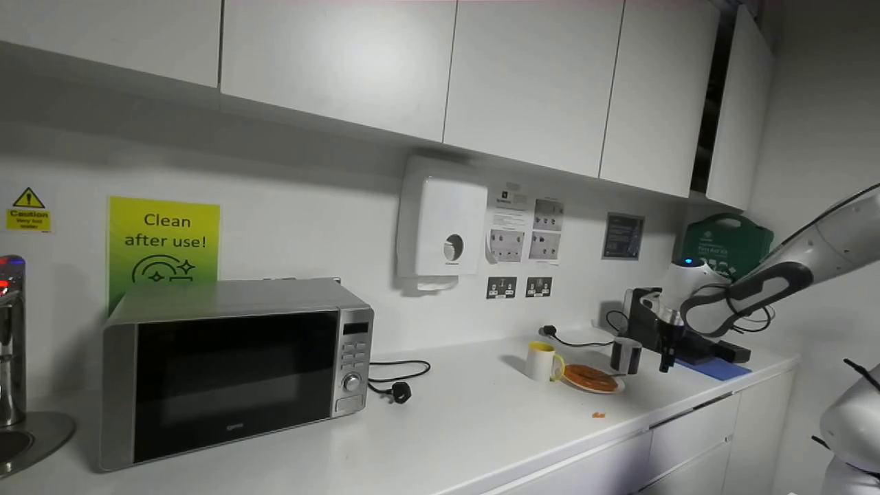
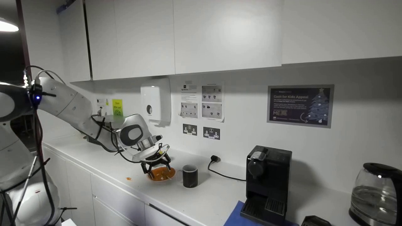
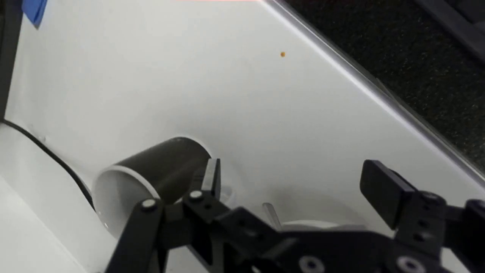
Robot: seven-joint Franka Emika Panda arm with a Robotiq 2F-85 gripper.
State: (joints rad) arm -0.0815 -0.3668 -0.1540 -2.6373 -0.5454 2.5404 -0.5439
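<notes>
Gripper point(image 3: 291, 167): fingers apart, nothing held. Plate point(image 3: 310, 223) near and below it, utensil point(image 3: 271, 216) projecting; dark mug point(image 3: 166, 167) also lower, beyond one finger. Judged step: positioning, before contact. Next move appears to call for careful alignment, fingers clear of the dark mug.

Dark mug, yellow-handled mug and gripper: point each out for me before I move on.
Dark mug point(image 2: 190, 178), in an exterior view: on its dark outer side.
Yellow-handled mug point(image 1: 540, 363), in an exterior view: on its pale outer side.
Gripper point(image 3: 293, 172), in the wrist view: in the gap midway between its open fingertips.
</notes>
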